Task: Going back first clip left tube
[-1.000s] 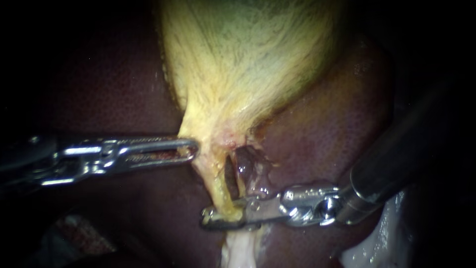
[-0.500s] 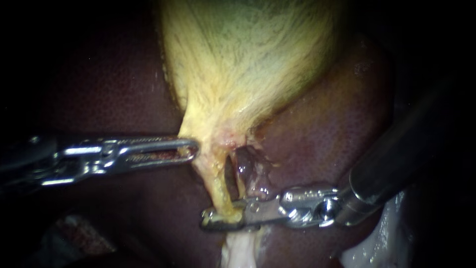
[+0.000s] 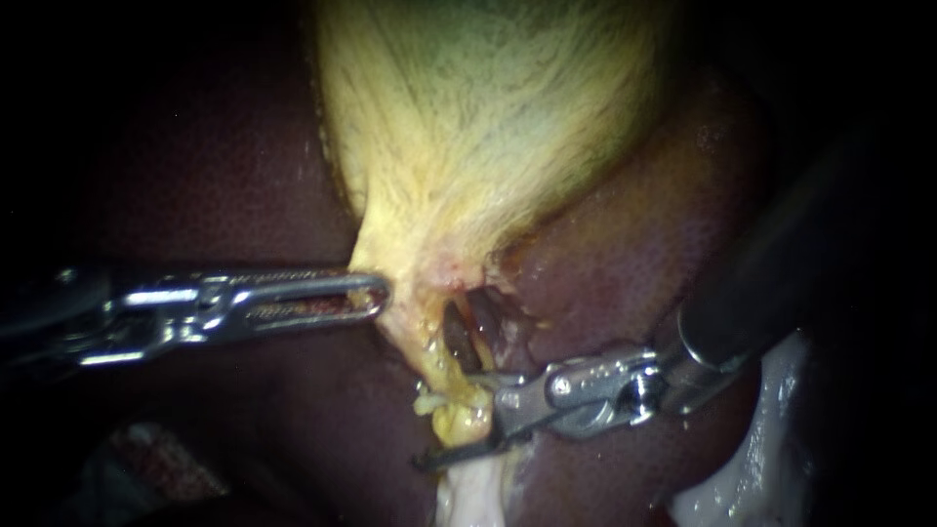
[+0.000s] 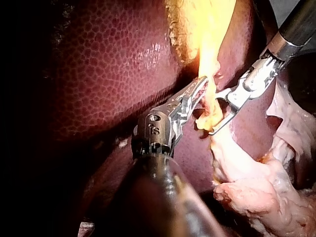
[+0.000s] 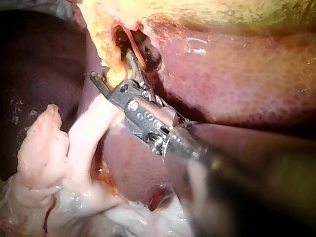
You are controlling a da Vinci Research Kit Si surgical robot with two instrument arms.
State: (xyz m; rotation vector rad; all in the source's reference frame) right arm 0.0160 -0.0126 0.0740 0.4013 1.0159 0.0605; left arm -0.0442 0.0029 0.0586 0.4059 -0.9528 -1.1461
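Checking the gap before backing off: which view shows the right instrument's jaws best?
The left wrist view: the right instrument shows side-on and well lit, jaws open with the tube between them. The endoscope view shows both jaws too, but the lower one is dim. The right wrist view sees them from behind, along the shaft.

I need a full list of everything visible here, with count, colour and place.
gallbladder: one, yellow-green, upper middle of the endoscope view.
liver: one, dark red, around and under the gallbladder.
tube: one, yellow, running down from the gallbladder's narrow end.
dark strand: one, purplish, beside the tube; unclear what it is.
pale tissue: one ragged mass, whitish, below the tube.
left instrument: one, silver, jaws shut on the gallbladder's narrow end.
right instrument: one, silver, jaws open with the tube between them.
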